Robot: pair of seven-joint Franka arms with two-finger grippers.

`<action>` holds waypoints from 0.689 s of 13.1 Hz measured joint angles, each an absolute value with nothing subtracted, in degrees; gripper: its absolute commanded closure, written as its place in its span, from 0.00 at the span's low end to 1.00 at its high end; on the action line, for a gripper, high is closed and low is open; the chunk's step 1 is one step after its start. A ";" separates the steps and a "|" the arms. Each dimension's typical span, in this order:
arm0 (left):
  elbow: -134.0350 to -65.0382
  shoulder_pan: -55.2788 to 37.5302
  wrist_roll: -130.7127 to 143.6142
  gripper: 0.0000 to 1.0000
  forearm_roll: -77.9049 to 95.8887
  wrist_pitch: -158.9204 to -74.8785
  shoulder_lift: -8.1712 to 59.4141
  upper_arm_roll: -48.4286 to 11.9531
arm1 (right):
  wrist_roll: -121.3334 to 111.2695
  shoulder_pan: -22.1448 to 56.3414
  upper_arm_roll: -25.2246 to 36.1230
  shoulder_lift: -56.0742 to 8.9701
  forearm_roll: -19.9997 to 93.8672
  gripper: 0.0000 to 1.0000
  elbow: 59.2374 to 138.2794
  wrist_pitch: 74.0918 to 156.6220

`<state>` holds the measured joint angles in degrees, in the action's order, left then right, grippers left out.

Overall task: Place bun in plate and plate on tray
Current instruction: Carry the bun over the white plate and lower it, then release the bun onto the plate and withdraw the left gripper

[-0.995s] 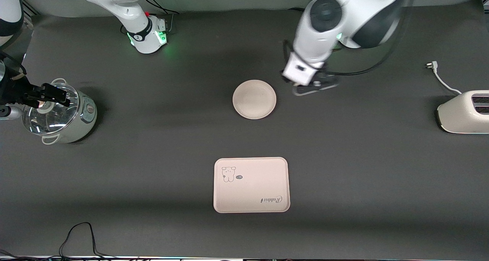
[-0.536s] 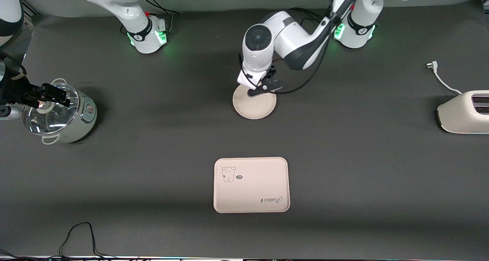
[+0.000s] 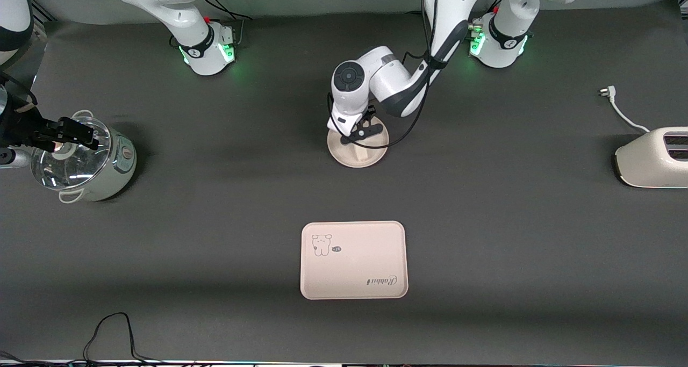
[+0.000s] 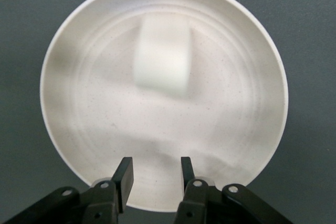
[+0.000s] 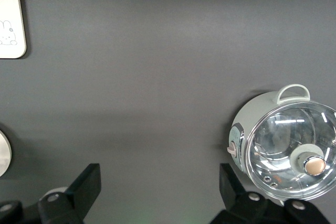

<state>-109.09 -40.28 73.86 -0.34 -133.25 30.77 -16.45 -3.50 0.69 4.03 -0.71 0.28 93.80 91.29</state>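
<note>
Dark grey cloth covers the table (image 3: 484, 222), and both arm bases stand along its robot-side edge. Over the plate (image 4: 247, 145) hangs the left hand (image 4: 155, 172), its fingers (image 4: 124, 174) a little apart and holding nothing. The bun (image 4: 161, 59) appears inside the plate, off the hand; it is blurred, so I cannot tell whether it has settled. The plate sits near the middle of the table, closer to the robot-side edge. The tray (image 3: 353, 259) lies well apart from it, nearer the camera-side edge, and carries nothing.

The right hand (image 5: 157, 192) waits, fingers spread wide and empty, above bare table beside the glass-lidded pot (image 3: 88, 160) at the right arm's end. A toaster (image 3: 653, 157) sits at the left arm's end.

By my reading, the bun step is finishing and the plate's move comes next. That calls for a pinch on the raised rim, and a level carry to the tray so the bun does not roll.
</note>
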 measured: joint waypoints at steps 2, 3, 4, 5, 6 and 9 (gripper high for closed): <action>-109.00 -40.29 74.13 0.04 -0.66 -133.25 30.76 -16.39 | -3.50 0.69 4.03 -0.71 0.28 0.00 93.80 91.28; -108.98 -40.29 74.42 0.00 -0.70 -133.25 30.76 -16.34 | -3.50 0.69 4.03 -0.71 0.28 0.00 93.80 91.28; -108.95 -40.29 74.94 0.00 -0.76 -133.26 30.73 -16.26 | -3.50 0.69 4.03 -0.72 0.28 0.00 93.80 91.28; -108.91 -40.28 75.34 0.00 -0.85 -133.25 30.62 -16.17 | -3.50 0.69 4.03 -0.73 0.28 0.00 93.80 91.28; -108.84 -40.26 75.58 0.00 -0.92 -133.23 30.24 -16.02 | -3.51 0.69 4.03 -0.75 0.28 0.00 93.80 91.28; -107.80 -38.80 75.91 0.00 -1.02 -129.43 26.40 -14.81 | -3.51 0.69 4.03 -0.79 0.28 0.00 93.80 91.28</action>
